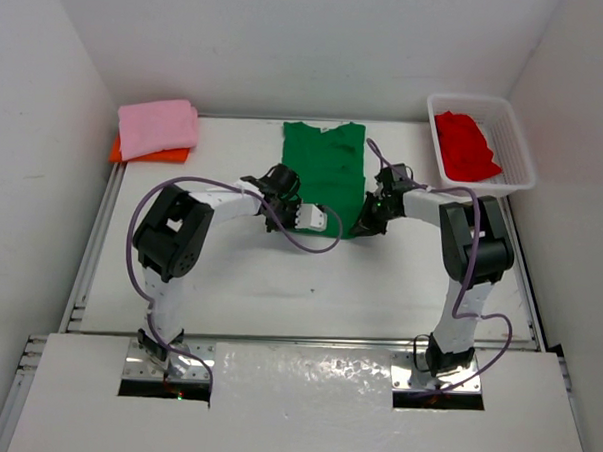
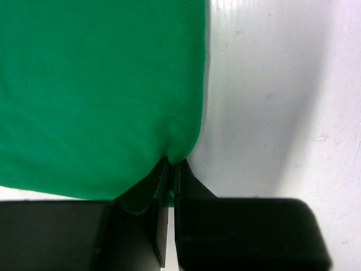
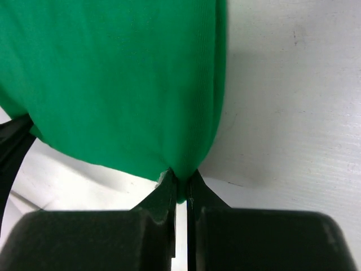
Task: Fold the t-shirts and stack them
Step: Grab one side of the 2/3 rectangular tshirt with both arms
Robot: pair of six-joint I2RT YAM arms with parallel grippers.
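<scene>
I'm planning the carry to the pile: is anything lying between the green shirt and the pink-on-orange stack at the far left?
Nothing visible. Only bare table separates the green shirt from the pink shirt, which lies on the orange shirt. The left gripper and right gripper each pinch its near hem, with nothing in between.

White arms (image 1: 166,292), blk joints (image 1: 171,238) & end effectors (image 2: 171,165), purple cables (image 1: 305,249).
</scene>
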